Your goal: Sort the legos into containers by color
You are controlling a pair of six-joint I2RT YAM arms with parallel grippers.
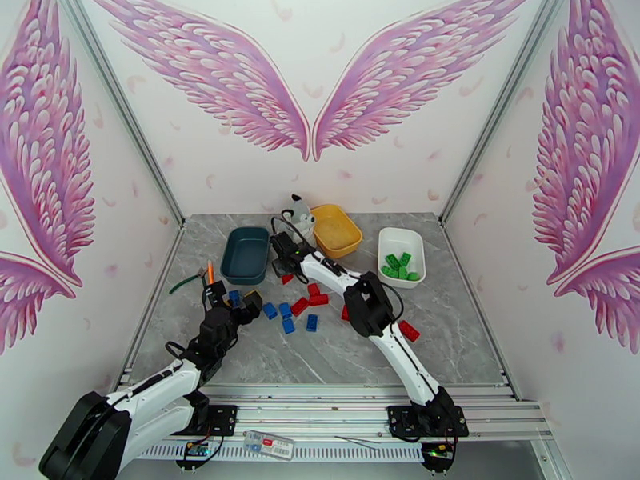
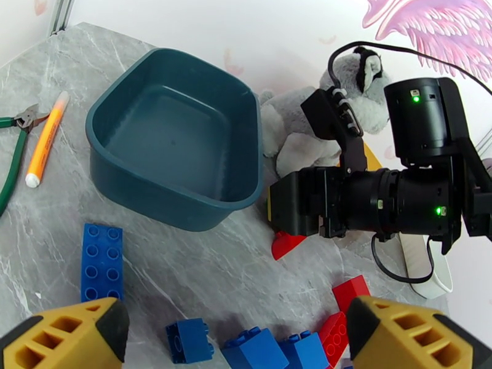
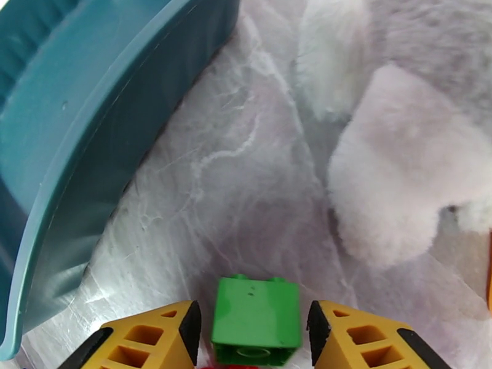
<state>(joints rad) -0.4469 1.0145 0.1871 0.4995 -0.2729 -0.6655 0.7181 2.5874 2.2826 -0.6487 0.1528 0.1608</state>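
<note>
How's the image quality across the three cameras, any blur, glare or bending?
Top external: evenly lit, the frame posts bow outward from wide-angle distortion. Left wrist: sharp, with a soft sheen on the teal tray. Right wrist: the plush husky is washed out and soft; the green lego stays fairly crisp.

Teal tray (image 1: 245, 255); yellow tray (image 1: 336, 230); white tray (image 1: 401, 243); grey marbled table (image 1: 464, 330).

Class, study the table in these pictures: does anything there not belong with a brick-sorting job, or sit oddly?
Yes. A plush husky sits at the back between the teal tray and the yellow tray. An orange marker and green-handled pliers lie left of the teal tray. None are bricks. Nothing looks spilled or damaged.
</note>
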